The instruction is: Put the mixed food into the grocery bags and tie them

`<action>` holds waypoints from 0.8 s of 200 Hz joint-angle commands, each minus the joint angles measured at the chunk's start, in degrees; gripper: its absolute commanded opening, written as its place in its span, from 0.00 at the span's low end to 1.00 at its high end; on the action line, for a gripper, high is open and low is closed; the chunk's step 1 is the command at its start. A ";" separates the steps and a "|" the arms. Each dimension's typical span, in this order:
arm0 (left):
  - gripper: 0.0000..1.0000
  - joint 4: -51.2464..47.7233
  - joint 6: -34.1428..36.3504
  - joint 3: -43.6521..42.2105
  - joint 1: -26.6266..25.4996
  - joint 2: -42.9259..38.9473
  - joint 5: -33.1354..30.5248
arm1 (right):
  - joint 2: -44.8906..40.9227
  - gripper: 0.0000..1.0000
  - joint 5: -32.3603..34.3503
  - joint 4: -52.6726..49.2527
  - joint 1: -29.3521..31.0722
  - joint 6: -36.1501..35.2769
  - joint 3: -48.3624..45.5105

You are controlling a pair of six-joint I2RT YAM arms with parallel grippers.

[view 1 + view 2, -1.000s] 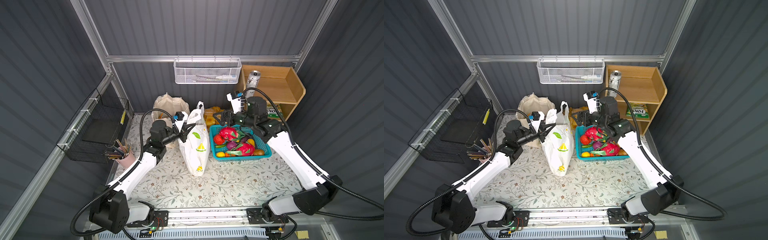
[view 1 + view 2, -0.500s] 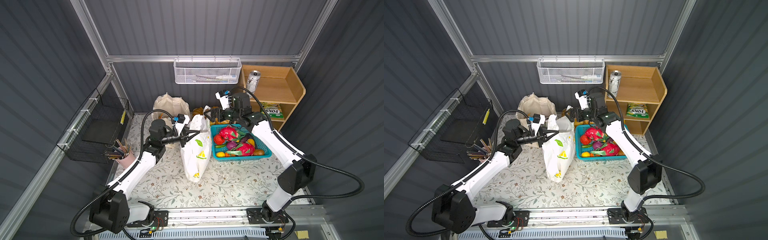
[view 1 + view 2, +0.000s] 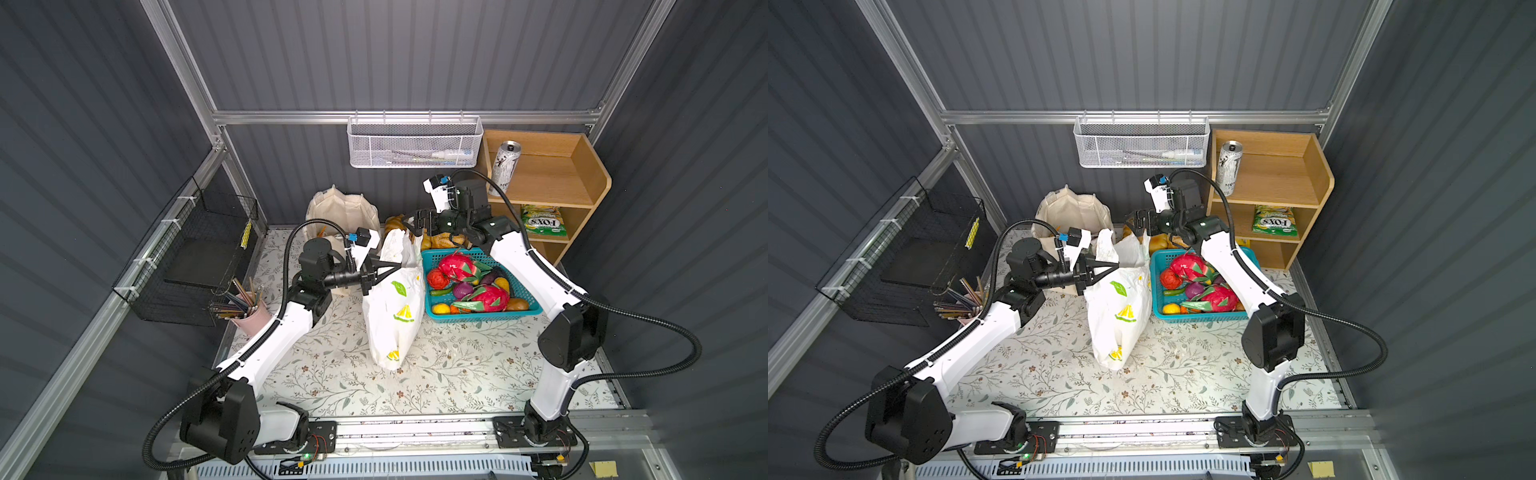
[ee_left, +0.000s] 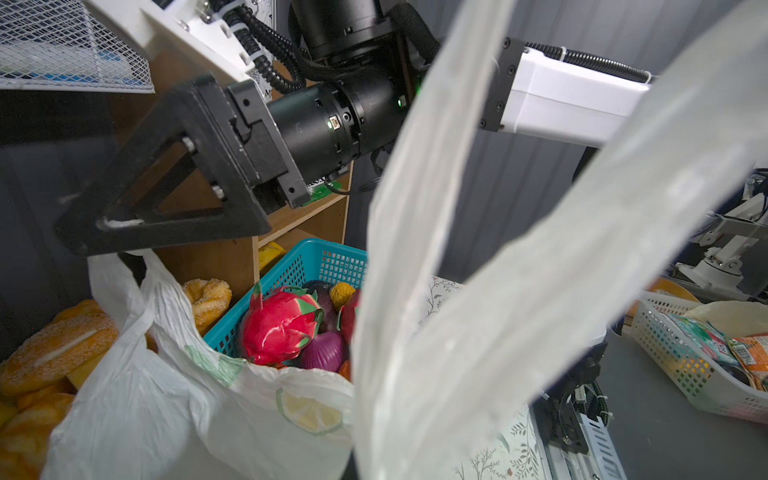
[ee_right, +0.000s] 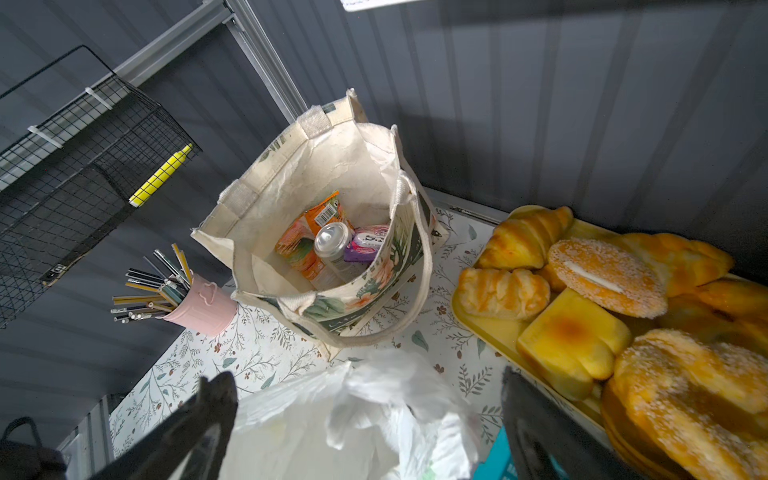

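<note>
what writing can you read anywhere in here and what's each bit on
"FOX'S": upside down on the green sweets pouch in the wooden shelf.
Drink can: black print, too blurred to read.
Canvas tote: lettering on its front, too small to read.
Purple pouch and orange packet inside it: print and barcode unreadable.

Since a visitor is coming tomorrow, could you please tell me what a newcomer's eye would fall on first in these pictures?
The white lemon bag stands mid-table, its handle pinched in the shut left claw. Beside it sits a teal basket of vivid pink dragon fruit, and the open right claw is poised at the bag's top, by the bread tray at the back.
</note>
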 commanded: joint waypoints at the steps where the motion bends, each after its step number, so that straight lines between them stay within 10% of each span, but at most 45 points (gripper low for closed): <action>1: 0.00 2.01 -1.07 0.98 0.16 0.30 1.63 | -0.06 0.96 0.42 0.52 -0.32 0.62 -1.14; 89: 0.00 3.59 -2.81 0.99 0.16 0.74 2.56 | 4.81 0.84 -4.09 1.06 -0.75 3.17 3.53; 128: 0.00 5.58 -5.32 0.02 0.23 1.05 2.85 | 4.22 0.01 -3.64 1.51 -0.91 3.44 3.81; 160: 0.00 10.04 -12.39 -4.11 5.15 -0.55 -6.84 | -4.05 0.00 2.06 0.83 -0.99 3.88 0.96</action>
